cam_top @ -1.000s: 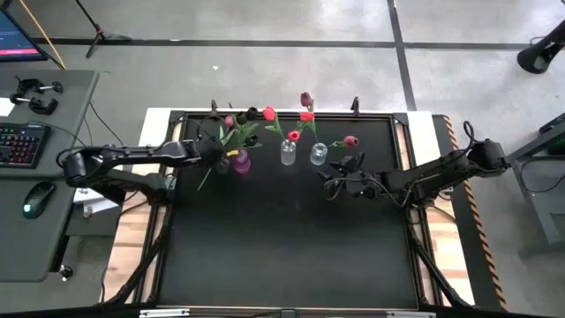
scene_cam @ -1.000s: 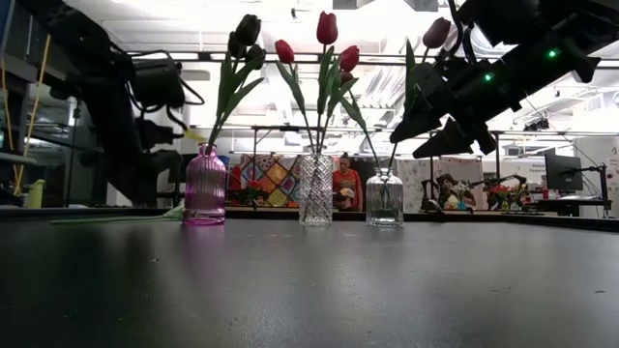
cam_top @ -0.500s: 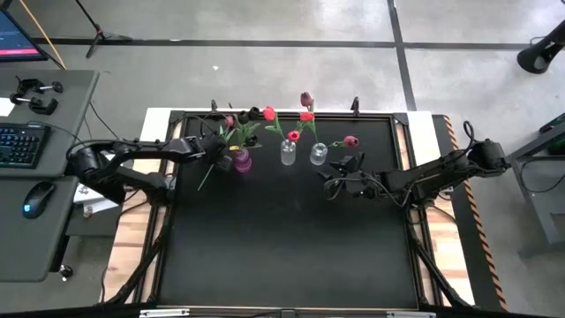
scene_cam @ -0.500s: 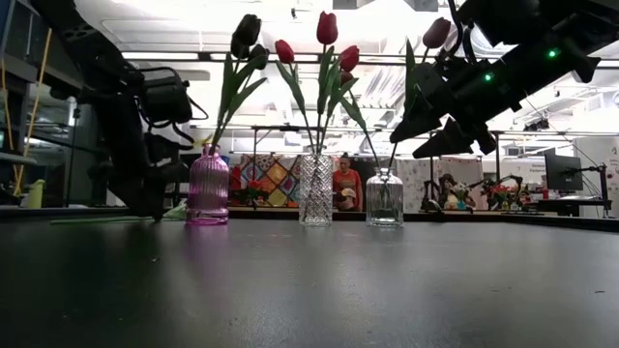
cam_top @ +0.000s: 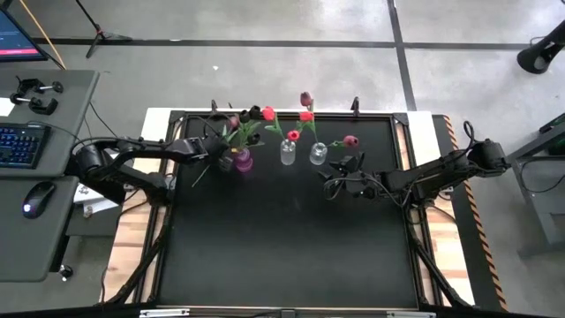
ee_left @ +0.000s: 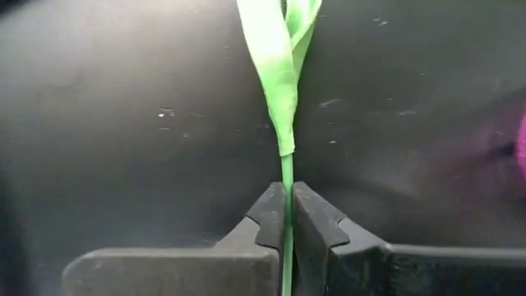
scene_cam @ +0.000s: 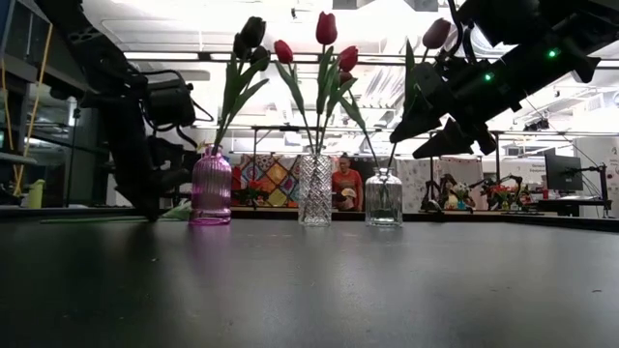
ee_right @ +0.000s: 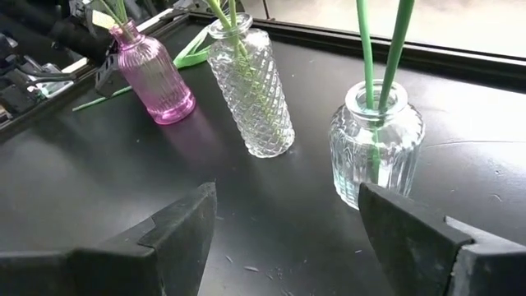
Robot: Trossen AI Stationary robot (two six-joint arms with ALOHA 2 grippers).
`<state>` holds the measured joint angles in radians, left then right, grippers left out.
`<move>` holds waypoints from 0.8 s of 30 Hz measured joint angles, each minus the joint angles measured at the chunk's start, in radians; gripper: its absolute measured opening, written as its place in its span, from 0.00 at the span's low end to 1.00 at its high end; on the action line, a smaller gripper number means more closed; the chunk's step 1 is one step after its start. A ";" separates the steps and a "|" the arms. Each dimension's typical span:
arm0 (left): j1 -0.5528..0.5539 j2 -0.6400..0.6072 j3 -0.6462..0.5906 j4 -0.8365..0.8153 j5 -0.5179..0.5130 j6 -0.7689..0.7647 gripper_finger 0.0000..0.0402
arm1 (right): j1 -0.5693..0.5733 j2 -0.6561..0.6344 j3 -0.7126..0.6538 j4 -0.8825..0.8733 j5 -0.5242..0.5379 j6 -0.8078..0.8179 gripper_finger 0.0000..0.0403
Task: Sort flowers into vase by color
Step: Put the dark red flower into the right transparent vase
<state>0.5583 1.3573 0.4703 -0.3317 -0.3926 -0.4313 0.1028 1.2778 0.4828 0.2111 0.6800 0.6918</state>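
Flower stem [ee_left: 286, 193] | left gripper [ee_left: 286, 215] clamping it, bloom cut off at frame top | right gripper [ee_right: 288, 226] hanging wide apart, lower frame of the right wrist view.

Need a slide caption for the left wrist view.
Left hand pinching a green flower stem just above the black table.

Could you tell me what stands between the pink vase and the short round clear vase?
The tall ribbed clear vase with red tulips stands between the pink vase and the short round clear vase, as the right wrist and low views show.
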 joint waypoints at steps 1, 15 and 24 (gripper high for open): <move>-0.006 -0.006 -0.002 -0.004 -0.015 0.000 0.01 | 0.000 0.000 0.000 0.000 -0.001 0.000 0.71; -0.096 -0.388 -0.006 -0.057 -0.307 -0.035 0.00 | 0.000 0.000 0.000 -0.004 -0.003 -0.001 0.71; -0.222 -0.705 0.016 0.153 -0.391 0.121 0.00 | 0.000 0.000 0.000 -0.003 -0.003 0.000 0.71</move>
<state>0.3366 0.6520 0.4865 -0.1786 -0.7834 -0.3103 0.1026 1.2778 0.4828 0.2077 0.6773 0.6914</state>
